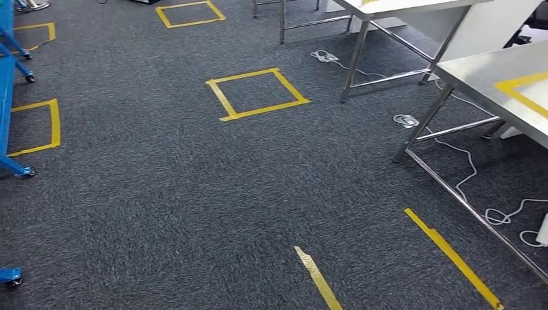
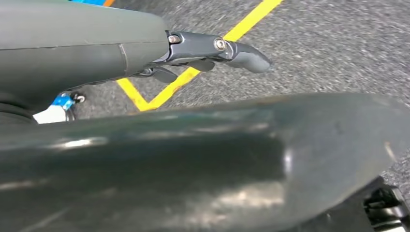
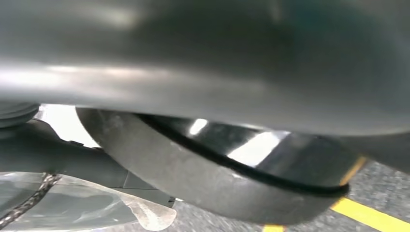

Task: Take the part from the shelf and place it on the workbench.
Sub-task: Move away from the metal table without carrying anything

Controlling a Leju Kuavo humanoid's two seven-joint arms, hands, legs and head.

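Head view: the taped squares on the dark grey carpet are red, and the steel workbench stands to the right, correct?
Not quite. The taped squares on the dark grey carpet are yellow, not red, as the head view shows. The steel workbench does stand to the right.

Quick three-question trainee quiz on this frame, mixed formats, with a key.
1. True or false: in the head view, the steel workbench stands on the right.
2. The yellow tape square in the middle of the floor encloses: A) a box, B) bare carpet, C) a coiled cable.
3. Fill in: the shelf frame at the left edge of the head view is coloured ___.

Key: 1 true; 2 B; 3 blue.
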